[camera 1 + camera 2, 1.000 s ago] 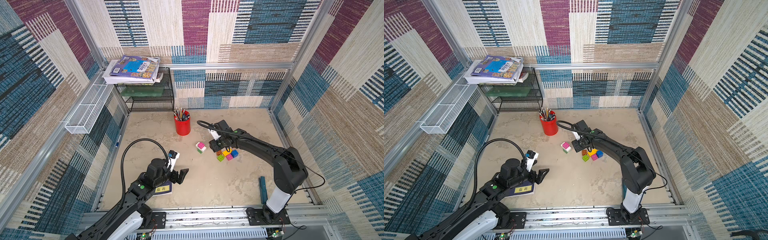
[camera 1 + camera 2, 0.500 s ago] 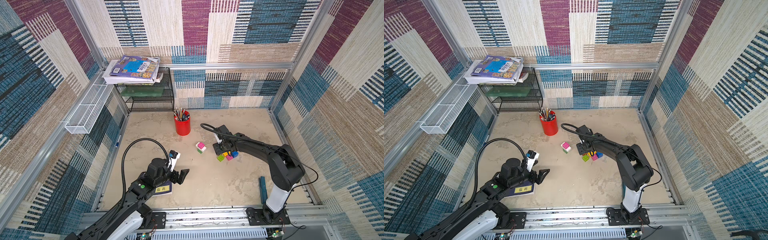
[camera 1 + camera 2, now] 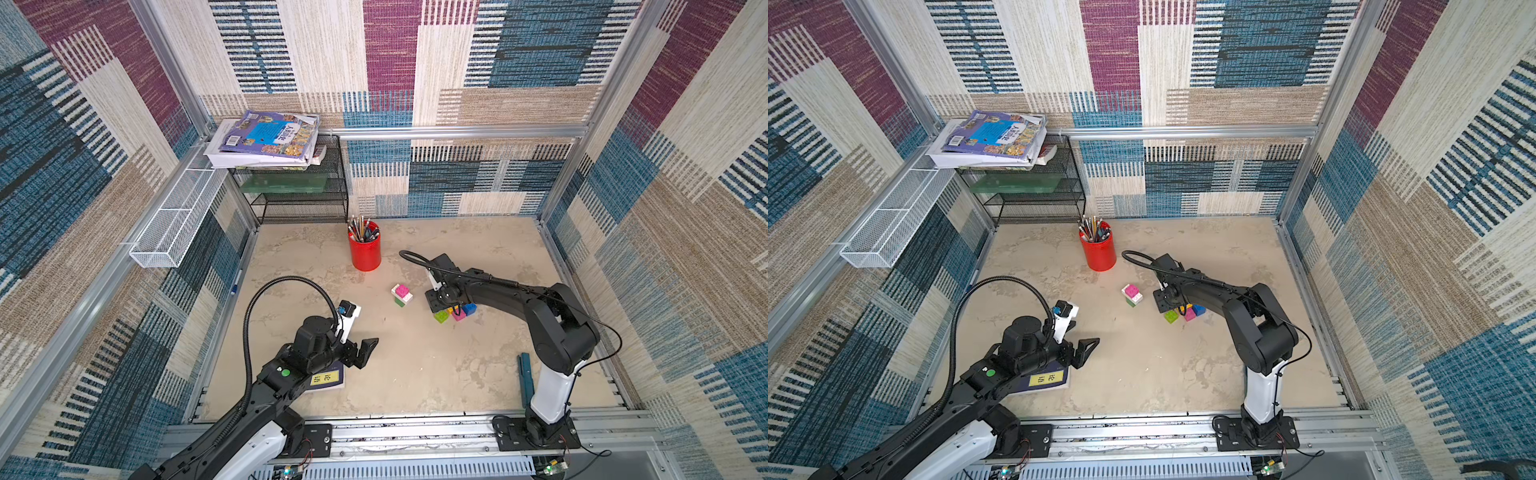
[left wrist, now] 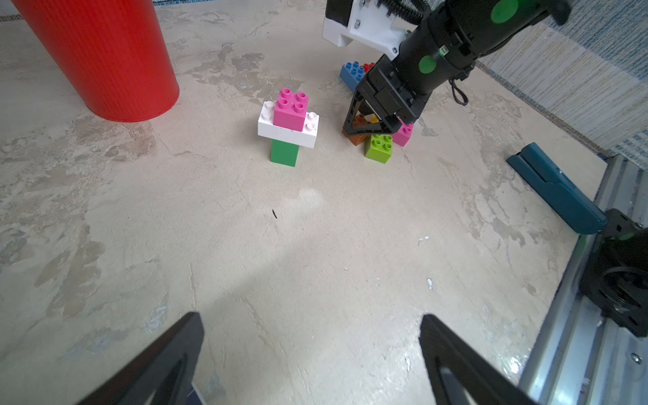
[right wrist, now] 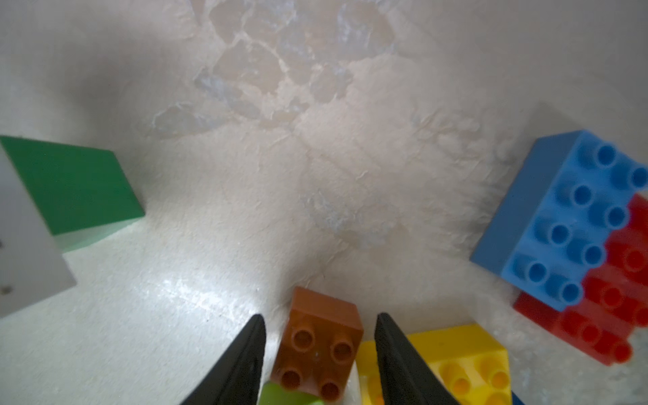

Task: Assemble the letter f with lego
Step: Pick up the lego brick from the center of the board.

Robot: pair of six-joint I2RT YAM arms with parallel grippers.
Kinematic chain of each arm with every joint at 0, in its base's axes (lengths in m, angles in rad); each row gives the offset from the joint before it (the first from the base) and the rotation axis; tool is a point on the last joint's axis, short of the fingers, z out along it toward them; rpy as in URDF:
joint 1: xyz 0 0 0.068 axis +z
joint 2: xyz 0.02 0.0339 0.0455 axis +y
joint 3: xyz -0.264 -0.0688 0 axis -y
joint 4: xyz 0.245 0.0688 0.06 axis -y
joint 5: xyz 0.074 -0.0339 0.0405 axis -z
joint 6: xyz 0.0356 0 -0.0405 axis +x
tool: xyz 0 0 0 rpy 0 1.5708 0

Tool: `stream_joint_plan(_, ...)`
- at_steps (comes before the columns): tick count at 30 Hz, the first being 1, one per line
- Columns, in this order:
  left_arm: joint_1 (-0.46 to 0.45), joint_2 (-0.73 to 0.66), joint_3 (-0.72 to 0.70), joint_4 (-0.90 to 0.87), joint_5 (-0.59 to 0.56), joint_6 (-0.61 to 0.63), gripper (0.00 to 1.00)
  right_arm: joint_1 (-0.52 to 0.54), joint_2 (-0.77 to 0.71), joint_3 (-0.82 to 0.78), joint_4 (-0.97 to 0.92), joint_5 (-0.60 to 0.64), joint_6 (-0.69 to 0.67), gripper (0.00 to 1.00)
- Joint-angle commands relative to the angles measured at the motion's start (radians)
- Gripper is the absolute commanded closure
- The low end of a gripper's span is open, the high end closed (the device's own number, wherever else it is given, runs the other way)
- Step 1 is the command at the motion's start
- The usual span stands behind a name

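Note:
A small stack of lego stands mid-table: a pink brick on a white oblong on a green brick. Right of it lies a loose pile with lime, pink, blue, red and yellow bricks. My right gripper is down on this pile, open. Its fingers straddle a brown brick with a thin gap on each side. My left gripper hovers wide open over bare table, near the front left.
A red pencil cup stands behind the stack. A teal stapler-like object lies by the right arm's base. A dark booklet lies under the left arm. A black wire rack with books fills the back left corner.
The right gripper has dropped onto the brick pile and its jaws have narrowed around the brown brick. The left arm has not moved.

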Motion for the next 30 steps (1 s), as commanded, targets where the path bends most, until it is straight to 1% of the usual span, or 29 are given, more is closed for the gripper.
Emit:
stream_joint_plan(1,0.001,-0.002,0.005,0.014,0.003,0.013,0.01,0.005,0.004,-0.001,0.024,0.002,0.0,0.48)
stream_joint_plan(8,0.001,-0.002,0.005,0.014,0.001,0.013,0.01,0.008,0.006,-0.004,0.02,0.004,0.0,0.54)
stream_joint_plan(12,0.0,-0.002,0.005,0.013,0.003,0.011,0.01,0.01,0.006,-0.005,0.016,0.007,-0.002,0.56)
stream_joint_plan(18,0.001,-0.004,0.005,0.011,0.001,0.012,0.01,0.014,0.017,0.002,0.005,0.013,-0.003,0.57)
stream_joint_plan(24,0.0,-0.006,0.005,0.011,0.001,0.012,0.01,0.012,0.011,0.009,-0.002,0.013,-0.012,0.65)
stream_joint_plan(30,0.0,-0.009,0.003,0.011,0.002,0.011,0.01,0.013,-0.007,0.06,-0.037,0.024,-0.039,0.66)
